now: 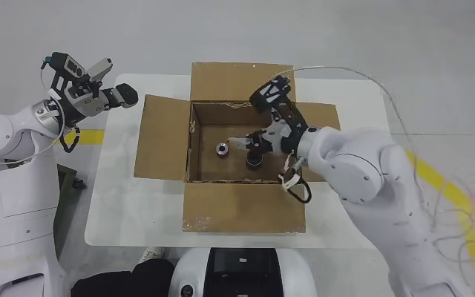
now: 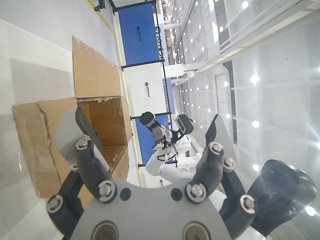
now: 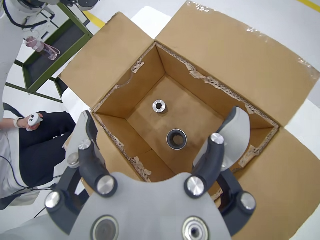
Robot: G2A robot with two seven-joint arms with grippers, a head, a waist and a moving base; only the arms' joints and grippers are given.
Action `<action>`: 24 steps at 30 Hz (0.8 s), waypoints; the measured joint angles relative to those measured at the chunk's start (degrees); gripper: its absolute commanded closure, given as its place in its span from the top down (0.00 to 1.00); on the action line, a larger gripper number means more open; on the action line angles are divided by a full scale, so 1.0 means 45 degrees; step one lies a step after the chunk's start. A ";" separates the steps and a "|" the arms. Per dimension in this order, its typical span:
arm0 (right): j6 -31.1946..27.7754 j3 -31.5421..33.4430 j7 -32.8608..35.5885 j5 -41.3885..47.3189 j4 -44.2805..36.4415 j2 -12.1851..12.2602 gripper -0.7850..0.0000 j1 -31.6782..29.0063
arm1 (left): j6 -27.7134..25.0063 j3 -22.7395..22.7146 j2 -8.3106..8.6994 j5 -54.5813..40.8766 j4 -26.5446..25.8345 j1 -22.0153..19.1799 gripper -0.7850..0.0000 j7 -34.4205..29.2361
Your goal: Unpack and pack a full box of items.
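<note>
Firstly, the grey floor with a yellow line (image 1: 93,136) lies left of the white table (image 1: 111,211); there the left gripper (image 2: 147,117) hangs spread wide, empty. The cardboard box (image 1: 245,209) stands mid-table with its flaps open, holding a silver cylinder (image 3: 159,106) and a dark ring (image 3: 176,139). The right gripper (image 3: 162,116) is above them, wide apart and empty. Blue panels (image 2: 140,38) in the room carry black print.

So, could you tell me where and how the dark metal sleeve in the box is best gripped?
Grip the dark metal sleeve by its outer wall, coming straight down. It stands upright on the cardboard box floor, bore up, apart from the silver bushing and the walls, which would probably block a side approach. The open right gripper hangs above.
</note>
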 measured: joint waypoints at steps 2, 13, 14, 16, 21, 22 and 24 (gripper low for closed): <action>-0.0243 -0.0242 0.0073 0.0099 0.0486 -0.0035 1.00 0.0199 | 0.0000 0.0000 0.0000 0.0000 0.0000 0.0000 1.00 0.0000; -0.1359 -0.1135 0.1659 -0.0332 0.2333 -0.0060 1.00 0.0925 | 0.0000 0.0000 0.0000 0.0000 0.0000 0.0000 1.00 0.0000; -0.1407 -0.1238 0.1801 -0.0416 0.2487 -0.0064 1.00 0.0963 | 0.0000 0.0000 0.0000 0.0000 0.0000 0.0000 1.00 0.0000; -0.1425 -0.1388 0.1972 -0.0541 0.2712 -0.0076 1.00 0.1024 | 0.0000 0.0000 0.0000 0.0000 0.0000 0.0000 1.00 0.0000; -0.1110 -0.1765 0.2206 -0.0708 0.3328 -0.0149 1.00 0.1175 | 0.0000 0.0000 0.0000 0.0000 0.0000 0.0000 1.00 0.0000; -0.1077 -0.1848 0.2261 -0.0724 0.3435 -0.0166 1.00 0.1210 | 0.0000 0.0000 0.0000 0.0000 0.0000 0.0000 1.00 0.0000; -0.1059 -0.2045 0.2423 -0.0682 0.3717 -0.0211 1.00 0.1309 | 0.0000 0.0000 0.0000 0.0000 0.0000 0.0000 1.00 0.0000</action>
